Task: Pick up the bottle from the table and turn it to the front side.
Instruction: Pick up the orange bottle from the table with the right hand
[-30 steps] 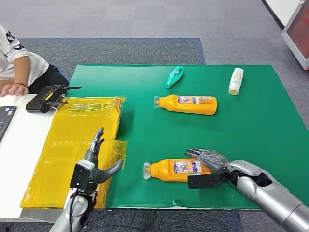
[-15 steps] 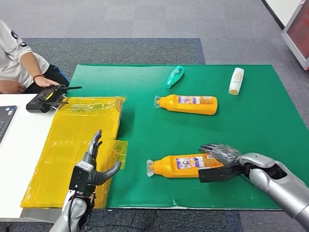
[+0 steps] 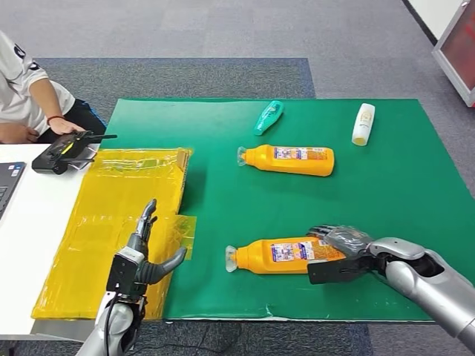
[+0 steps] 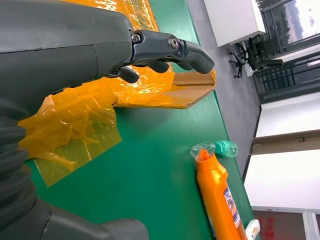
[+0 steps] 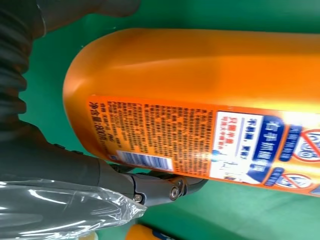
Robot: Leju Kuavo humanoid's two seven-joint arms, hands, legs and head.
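An orange bottle (image 3: 277,254) with a clear cap lies on its side near the front edge of the green mat (image 3: 392,185), cap pointing left and a printed label facing up. My right hand (image 3: 341,252) is open around its bottom end, with a thumb on one side and fingers (image 5: 162,187) on the other. The right wrist view shows the bottle (image 5: 196,100) close up, with small print and a barcode on its label. My left hand (image 3: 142,259) hovers open over the yellow plastic sheet (image 3: 112,215), fingers (image 4: 170,47) spread and holding nothing.
A second orange bottle (image 3: 289,159) lies mid-mat, with a teal bottle (image 3: 268,117) and a white bottle (image 3: 363,124) further back. At far left a person rests a hand on a black device (image 3: 64,152) on the white table. A laptop corner (image 3: 8,182) sits beside it.
My right hand has drawn the near orange bottle a little to the right over the last second. The person's hand came onto the black device and shifted it left. My left hand barely moved.
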